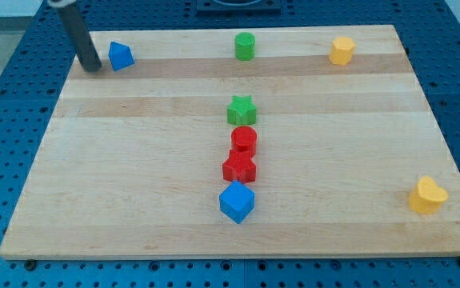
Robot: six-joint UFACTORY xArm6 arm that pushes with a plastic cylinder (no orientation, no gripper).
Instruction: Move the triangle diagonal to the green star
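A blue triangle block [120, 56] lies near the board's top left corner. My tip [92, 66] rests on the board just left of it, a small gap apart. A green star [242, 110] sits near the board's middle, far to the right of and below the triangle. The dark rod slants up to the view's top left.
A green cylinder [245, 46] stands at top centre and a yellow block [342, 50] at top right. Below the star, in a column, are a red cylinder [244, 140], a red star [239, 167] and a blue cube [236, 201]. A yellow heart [427, 195] lies at the lower right.
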